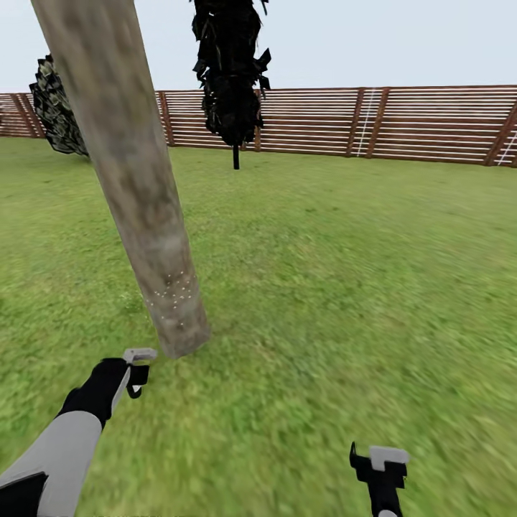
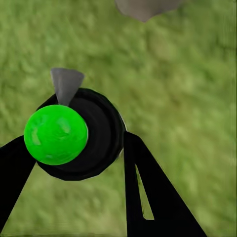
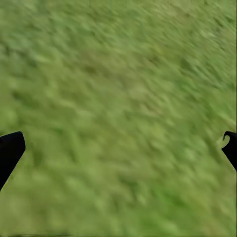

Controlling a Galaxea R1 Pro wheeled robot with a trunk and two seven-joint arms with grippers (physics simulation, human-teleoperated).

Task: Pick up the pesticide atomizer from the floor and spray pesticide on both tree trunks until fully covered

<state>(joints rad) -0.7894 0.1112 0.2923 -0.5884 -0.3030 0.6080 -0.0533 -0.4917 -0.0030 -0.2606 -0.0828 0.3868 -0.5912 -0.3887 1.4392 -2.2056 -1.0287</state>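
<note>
A thick grey-brown tree trunk (image 1: 136, 194) leans across the left of the head view, rising from the grass floor (image 1: 345, 287). Small white specks (image 1: 172, 293) dot its lower part. My left gripper (image 1: 133, 370) hovers just short of the trunk's base. In the left wrist view it (image 2: 74, 140) is shut on the pesticide atomizer (image 2: 74, 136), a round black body with a bright green ball and a grey pointed tip. My right gripper (image 1: 380, 463) hangs over bare grass at the lower right, and its fingers (image 3: 11, 150) stand wide apart, open with nothing between them.
A brown slatted wooden fence (image 1: 402, 122) closes off the far side of the lawn. A near-black, thin-trunked tree (image 1: 230, 72) stands before it, and a dark leafy plant (image 1: 57, 108) sits behind the trunk at the left. Grass stretches to the right.
</note>
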